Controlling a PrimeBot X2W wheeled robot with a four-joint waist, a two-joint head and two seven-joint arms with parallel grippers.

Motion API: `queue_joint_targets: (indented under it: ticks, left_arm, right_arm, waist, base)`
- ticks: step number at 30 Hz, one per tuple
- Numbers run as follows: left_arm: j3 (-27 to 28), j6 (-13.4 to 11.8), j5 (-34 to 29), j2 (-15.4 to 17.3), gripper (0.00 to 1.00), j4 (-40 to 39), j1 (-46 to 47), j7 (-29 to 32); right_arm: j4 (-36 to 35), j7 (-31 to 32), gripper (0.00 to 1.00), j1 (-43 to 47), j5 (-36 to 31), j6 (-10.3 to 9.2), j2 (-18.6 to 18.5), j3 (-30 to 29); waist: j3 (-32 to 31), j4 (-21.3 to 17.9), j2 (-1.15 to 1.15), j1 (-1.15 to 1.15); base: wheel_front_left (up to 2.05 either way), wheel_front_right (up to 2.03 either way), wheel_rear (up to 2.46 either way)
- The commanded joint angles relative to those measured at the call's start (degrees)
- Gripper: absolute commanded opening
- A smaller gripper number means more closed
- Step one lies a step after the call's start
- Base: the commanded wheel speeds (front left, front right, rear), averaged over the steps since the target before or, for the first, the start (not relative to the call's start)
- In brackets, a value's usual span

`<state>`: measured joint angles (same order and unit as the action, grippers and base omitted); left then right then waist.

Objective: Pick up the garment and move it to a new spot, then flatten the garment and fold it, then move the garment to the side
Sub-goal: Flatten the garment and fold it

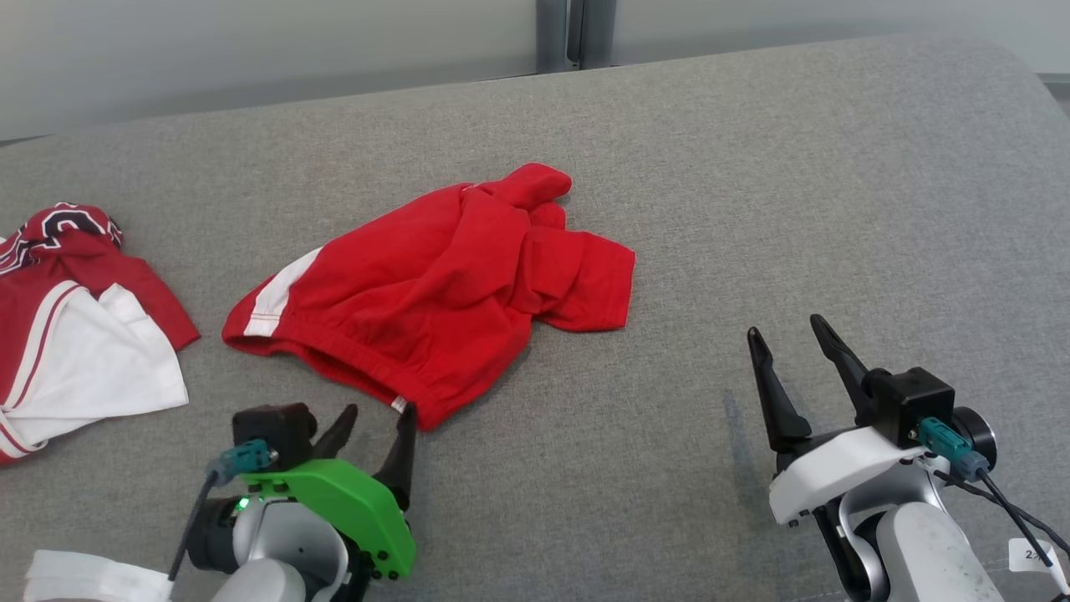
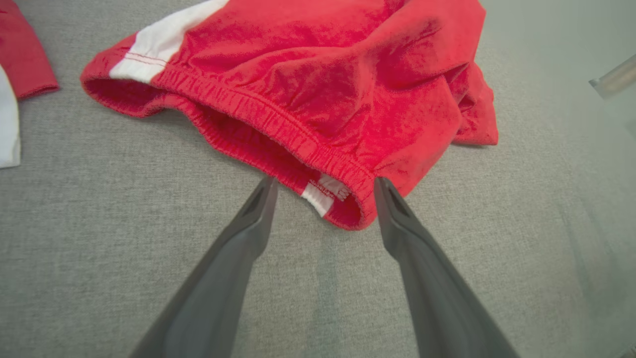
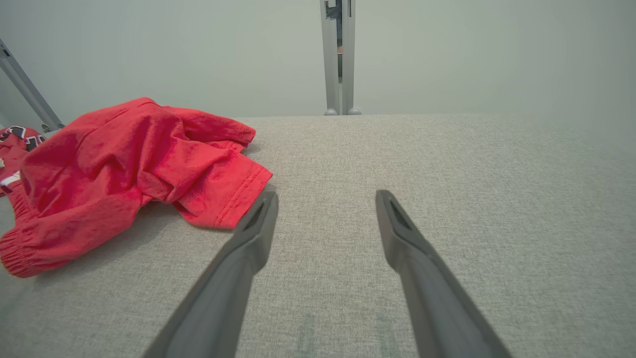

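Note:
The garment (image 1: 435, 293), red shorts with a white side stripe, lies crumpled on the grey surface left of centre. Its elastic waistband (image 2: 278, 129) faces me, with a white label at the near corner. My left gripper (image 1: 378, 422) is open just below that corner; in the left wrist view (image 2: 325, 186) the waistband corner lies between the two fingertips, untouched as far as I can see. My right gripper (image 1: 786, 334) is open over bare surface to the right of the garment. In the right wrist view (image 3: 325, 199) the garment (image 3: 129, 169) lies to the left of its fingers.
A second garment, red and white (image 1: 75, 334), lies at the left edge of the grey surface (image 1: 794, 184). A pale wall with a metal post (image 1: 573, 33) stands behind the far edge. Bare surface stretches to the right and front.

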<state>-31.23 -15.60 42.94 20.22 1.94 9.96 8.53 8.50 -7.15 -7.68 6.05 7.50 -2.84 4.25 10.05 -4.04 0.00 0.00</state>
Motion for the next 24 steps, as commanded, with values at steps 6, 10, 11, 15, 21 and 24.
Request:
queue_joint_targets:
  ticks: [6, 10, 11, 15, 21, 24]
  left_arm:
    - [-3.66, 2.66, -2.67, -1.37, 1.0, 4.37, 2.93, -0.24]
    - [-4.24, 3.34, -3.16, -2.35, 1.0, 7.65, 4.61, -1.23]
    - [-4.24, 3.28, -3.22, -2.51, 0.84, 8.34, 4.85, -1.41]
    - [-2.74, 3.75, -2.23, -3.01, 0.0, 8.58, 5.5, -3.55]
    - [1.36, 3.2, -0.53, -1.81, 0.0, 6.06, 6.39, -6.47]
    - [2.9, 3.07, -0.61, -0.8, 0.0, 5.08, 8.12, -6.92]
  right_arm:
    - [-0.1, -0.5, 1.0, -0.65, 0.31, -0.02, -0.09, 0.32]
    - [-0.14, -0.66, 1.0, -0.87, 0.17, -0.02, -0.07, 0.35]
    - [-0.06, -0.71, 1.0, -0.92, 0.19, -0.02, -0.08, 0.21]
    - [0.2, -0.87, 1.0, -0.8, 0.35, -0.02, -0.08, -0.01]
    - [0.81, -1.16, 1.0, -0.87, 0.77, -0.02, -0.07, -0.04]
    - [1.0, -1.25, 1.0, -1.12, 0.83, -0.02, -0.08, 0.18]
  waist:
    - [1.04, -0.85, 0.0, 0.0]
    - [1.73, -2.03, 0.0, 0.0]
    - [1.81, -2.27, 0.0, 0.0]
    - [1.94, -3.03, 0.0, 0.0]
    - [1.64, -3.25, 0.0, 0.0]
    - [1.42, -3.21, 0.0, 0.0]
  base:
    - [0.0, 0.0, 0.0]
    - [0.0, 0.0, 0.0]
    - [0.0, 0.0, 0.0]
    - [0.0, 0.0, 0.0]
    - [0.0, 0.0, 0.0]
    - [0.0, 0.0, 0.0]
